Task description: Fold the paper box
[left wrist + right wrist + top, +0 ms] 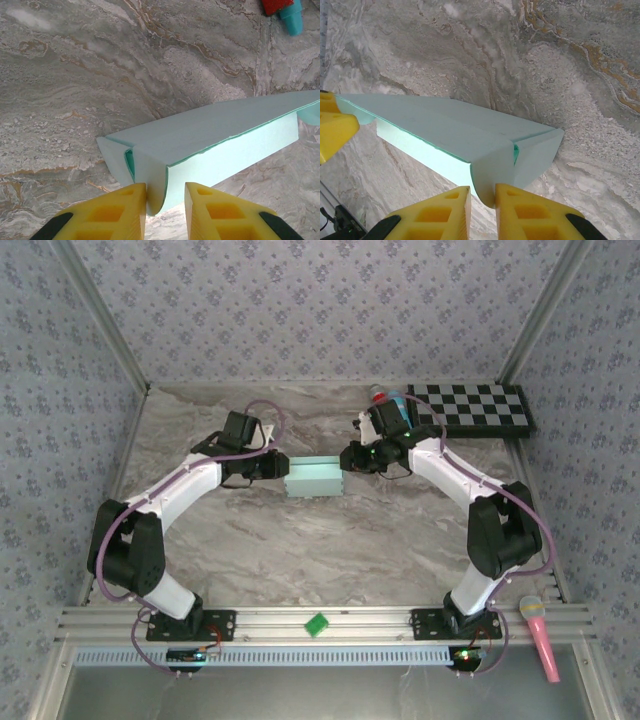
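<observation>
Paper box (312, 477) flanked by both grippers (ends blocked); front, rear sides free.

The paper box (210, 130) is thin matt aqua card with crisp creased edges, held up above a tabletop (100, 75) of grey veined marble look (smooth, faintly sheened), while each end effector's fingers (520, 210) are dull yellow moulded plastic with hollow pockets.

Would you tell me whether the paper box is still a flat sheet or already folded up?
Folded up: the paper box stands as a rectangular body, with top and side panels meeting at a crease in both wrist views.
</observation>
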